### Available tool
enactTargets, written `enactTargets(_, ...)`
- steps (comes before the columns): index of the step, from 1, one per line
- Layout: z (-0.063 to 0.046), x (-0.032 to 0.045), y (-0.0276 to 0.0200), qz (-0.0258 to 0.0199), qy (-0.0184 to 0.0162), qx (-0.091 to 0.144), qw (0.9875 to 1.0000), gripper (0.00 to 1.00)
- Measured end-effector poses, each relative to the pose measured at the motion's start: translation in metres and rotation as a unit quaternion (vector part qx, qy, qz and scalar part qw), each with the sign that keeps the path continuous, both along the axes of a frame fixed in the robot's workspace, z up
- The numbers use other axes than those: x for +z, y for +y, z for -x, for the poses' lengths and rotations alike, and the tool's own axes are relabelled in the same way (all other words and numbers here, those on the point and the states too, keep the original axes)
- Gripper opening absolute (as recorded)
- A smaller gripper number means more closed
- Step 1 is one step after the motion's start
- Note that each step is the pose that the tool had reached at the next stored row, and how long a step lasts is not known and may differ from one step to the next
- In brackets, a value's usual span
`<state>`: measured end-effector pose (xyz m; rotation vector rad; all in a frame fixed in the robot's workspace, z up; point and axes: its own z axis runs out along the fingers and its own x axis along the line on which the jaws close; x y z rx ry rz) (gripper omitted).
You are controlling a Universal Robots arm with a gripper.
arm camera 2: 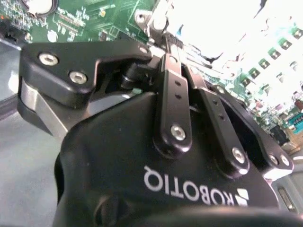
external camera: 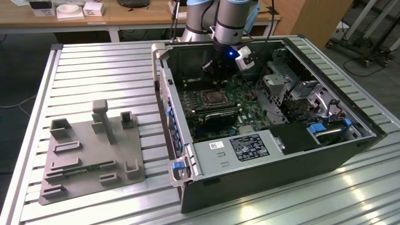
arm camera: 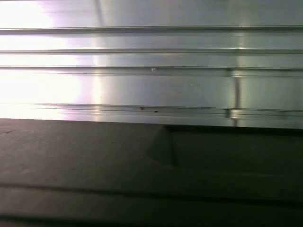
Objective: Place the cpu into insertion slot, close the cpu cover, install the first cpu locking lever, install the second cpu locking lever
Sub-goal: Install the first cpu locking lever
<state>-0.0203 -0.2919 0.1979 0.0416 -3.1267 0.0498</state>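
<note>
I see a ribbed aluminium surface (external camera: 100, 70) with an open black computer case (external camera: 250, 178) across the exterior view's centre and right and a grey fixture plate (external camera: 87, 157) near the left. A wooden desk (external camera: 144, 18) stands behind. The black tool (external camera: 216, 75) hangs inside the case, near the silver-rimmed square insertion slot (external camera: 212, 98). Its fingers are together.

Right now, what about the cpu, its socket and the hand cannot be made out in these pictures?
Insertion slot, exterior view: too small to tell whether the cpu sits in it or the cpu cover is closed.
Locking levers, exterior view: too small to tell their position.
Hand, exterior view: its dark body hides what it touches; in the second wrist view, glare washes out the board ahead of it.
</note>
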Motion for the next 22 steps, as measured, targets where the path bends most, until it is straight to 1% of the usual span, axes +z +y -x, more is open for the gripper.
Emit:
enactTargets(3, 0.000, 0.0012, 0.0001, -0.0003, -0.0003, 0.000, 1.0000, 0.11)
enactTargets(7, 0.000, 0.0081, 0.0001, -0.0002, -0.0001, 0.000, 1.0000, 0.11)
enactTargets(10, 0.000, 0.0108, 0.0000, -0.0006, -0.0001, 0.000, 1.0000, 0.11)
enactTargets(13, 0.001, 0.0110, -0.0009, -0.0025, -0.0002, 0.000, 1.0000, 0.11)
enactTargets(17, 0.004, 0.0125, -0.0030, -0.0077, -0.0014, 0.000, 1.0000, 0.11)
enactTargets(20, 0.008, 0.0133, -0.0049, -0.0093, -0.0026, 0.000, 1.0000, 0.11)
enactTargets(22, 0.013, 0.0138, -0.0053, -0.0099, -0.0038, 0.000, 0.9999, 0.11)
